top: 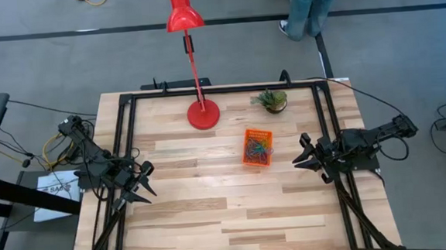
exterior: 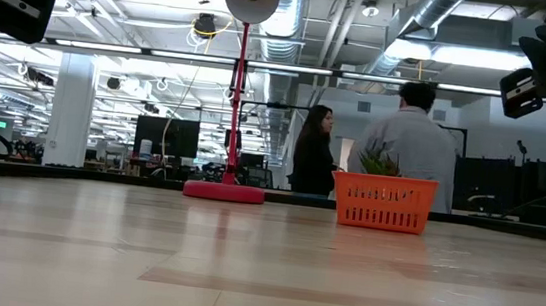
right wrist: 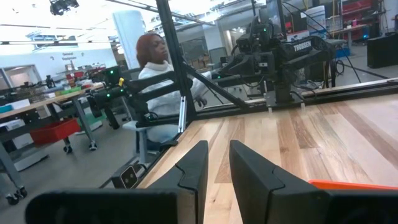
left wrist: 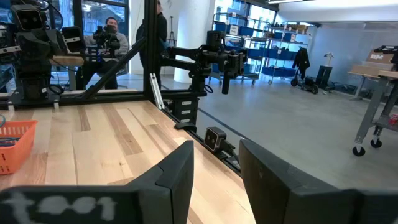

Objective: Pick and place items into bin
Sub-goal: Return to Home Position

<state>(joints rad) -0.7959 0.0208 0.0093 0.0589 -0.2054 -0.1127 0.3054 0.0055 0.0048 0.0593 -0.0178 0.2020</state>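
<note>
Bin: the small bright orange rectangular plastic bin [top: 244, 156], low-walled, sits on the pale wooden surface [top: 213, 211].
Contents: thin looped rubber bands [top: 258, 148] in mixed colours lie heaped inside the bin; none shows on the boards around it.
Nearer arm: the right gripper [top: 300, 151] hangs near the bin's right side, jaws parted and empty, tips pointing at it.
Farther arm: the left gripper [top: 146, 182] waits well apart from the bin on the opposite side, jaws spread, holding nothing.
Axis: the bin's long side runs crosswise to the line between the two grippers.
Outlook: picking looks not yet begun; an arm seemingly still needs to reach the bin.
</note>
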